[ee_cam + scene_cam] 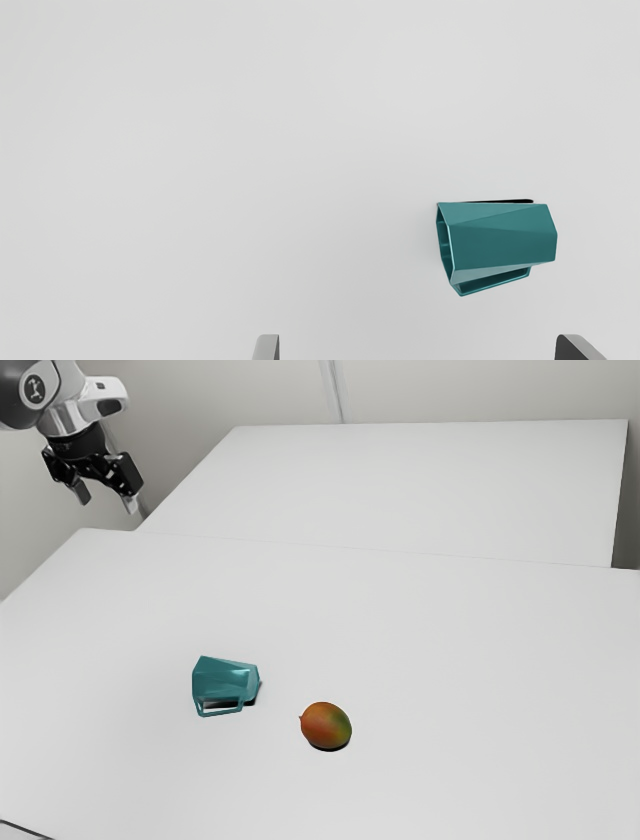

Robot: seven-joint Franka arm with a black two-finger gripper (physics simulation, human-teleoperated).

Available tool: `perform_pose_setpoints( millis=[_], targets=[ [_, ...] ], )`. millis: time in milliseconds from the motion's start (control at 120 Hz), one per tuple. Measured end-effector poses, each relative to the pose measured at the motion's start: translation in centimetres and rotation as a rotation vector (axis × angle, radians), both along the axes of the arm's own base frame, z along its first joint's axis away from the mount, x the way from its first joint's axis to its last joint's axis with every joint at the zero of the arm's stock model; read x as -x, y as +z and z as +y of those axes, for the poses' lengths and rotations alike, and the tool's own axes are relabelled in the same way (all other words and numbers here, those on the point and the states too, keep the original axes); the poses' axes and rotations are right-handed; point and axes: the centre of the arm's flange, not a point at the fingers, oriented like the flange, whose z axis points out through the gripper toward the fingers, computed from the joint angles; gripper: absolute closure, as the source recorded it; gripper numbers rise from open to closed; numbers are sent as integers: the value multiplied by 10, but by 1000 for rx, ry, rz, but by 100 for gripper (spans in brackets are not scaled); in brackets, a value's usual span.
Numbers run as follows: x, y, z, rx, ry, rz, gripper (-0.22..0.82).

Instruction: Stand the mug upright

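1. on the white table (450, 650), the teal mug (222, 680) is laid on its side, near the middle but toward the exterior view's left.
2. its long axis is laid flat, and in the exterior view it is seen to run roughly from left to right.
3. in the wrist view, the long axis is lined up roughly with the line from one finger to the other, with a small tilt.
4. the open mouth is pointed toward the side of the finger farther from the mug, and the closed bottom is pointed the other way.
5. the handle (495, 286) is turned to the side where the fingertips are seen.
6. the gripper (107, 501) is held up high, well apart from the mug, at the exterior view's upper left. its fingers are spread wide, and nothing is held.
7. near the mug, toward the exterior view's right, a red and green mango (326, 726) is seen.
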Motion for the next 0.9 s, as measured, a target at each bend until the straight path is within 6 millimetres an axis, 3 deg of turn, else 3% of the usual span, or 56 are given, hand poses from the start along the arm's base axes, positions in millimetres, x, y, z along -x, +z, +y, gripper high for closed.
perform_pose_setpoints(
  millis=[300,367,500,592,808,900],
  targets=[
    [0,-15,2,6,-5,27,0],
    [-3,-26,7,9,2,47,0],
    [-13,-61,12,37,14,110,0],
    [-9,-98,16,151,48,157,0],
    [-3,-198,83,432,273,251,0],
    [-2,-234,88,506,322,287,0]
  ],
)
